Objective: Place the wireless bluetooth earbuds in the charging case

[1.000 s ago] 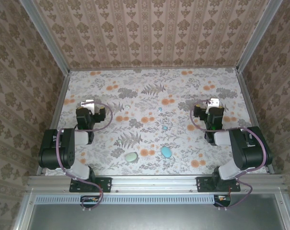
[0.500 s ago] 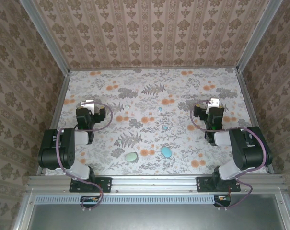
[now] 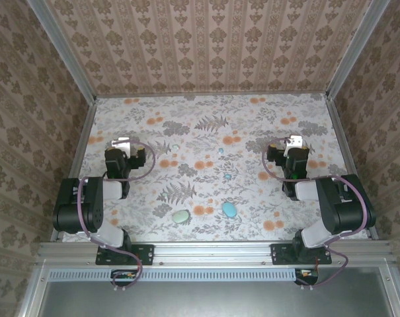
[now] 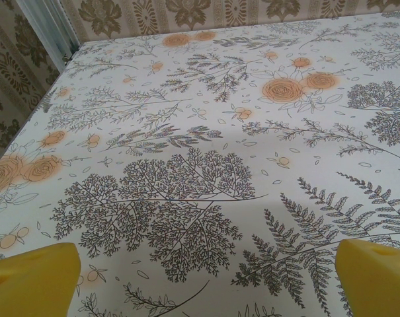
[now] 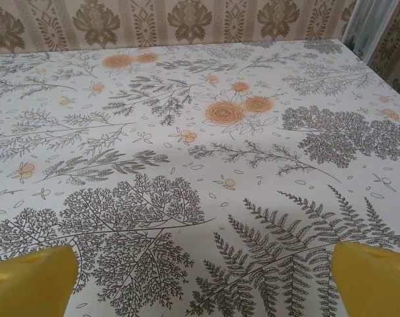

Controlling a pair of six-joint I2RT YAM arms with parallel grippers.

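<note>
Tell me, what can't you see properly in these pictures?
- Top view: the earbuds are too small to show their shape or which way they face.
- Top view: the pale green oval and the blue oval are too small to show any lid or opening.
- Wrist views: the left jaws and right jaws are cut off by the bottom edge, apart from their yellow tips.

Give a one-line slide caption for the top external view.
Left gripper and right gripper open, touching nothing; teal earbuds mid-table; pale green oval, blue oval nearer.
</note>
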